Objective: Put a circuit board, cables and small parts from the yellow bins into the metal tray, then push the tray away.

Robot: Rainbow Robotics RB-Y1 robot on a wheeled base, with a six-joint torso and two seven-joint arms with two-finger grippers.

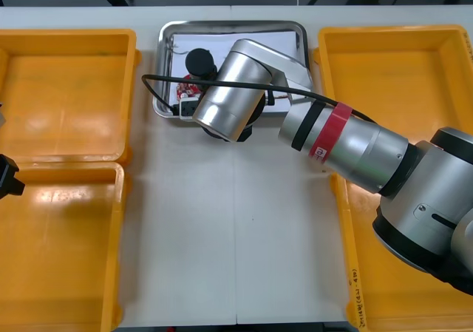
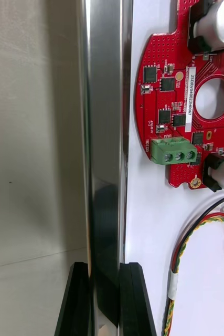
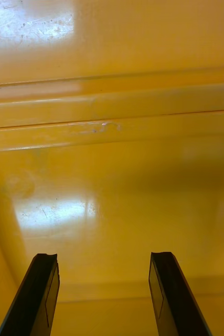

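Observation:
The metal tray [image 1: 230, 24], white inside, stands at the table's far middle. My right gripper [image 2: 105, 299] is shut on the tray's upright near rim [image 2: 104, 131], one finger outside over the table and one inside. In the front view my right wrist [image 1: 229, 88] hangs over that rim. Inside the tray, a round red circuit board [image 2: 167, 105] with a green terminal block lies ahead of the inner finger, and a red and yellow cable [image 2: 195, 231] curls beside it. The board [image 1: 186, 90] peeks out by the wrist. My left gripper [image 3: 104, 294] is open over a yellow bin's floor [image 3: 112, 199].
Two yellow bins [image 1: 66, 80] [image 1: 59, 251] line the left side and two more [image 1: 392, 73] [image 1: 355, 273] the right. My left gripper [image 1: 7, 177] sits at the left edge between the left bins. Bare table [image 1: 229, 236] lies in front of the tray.

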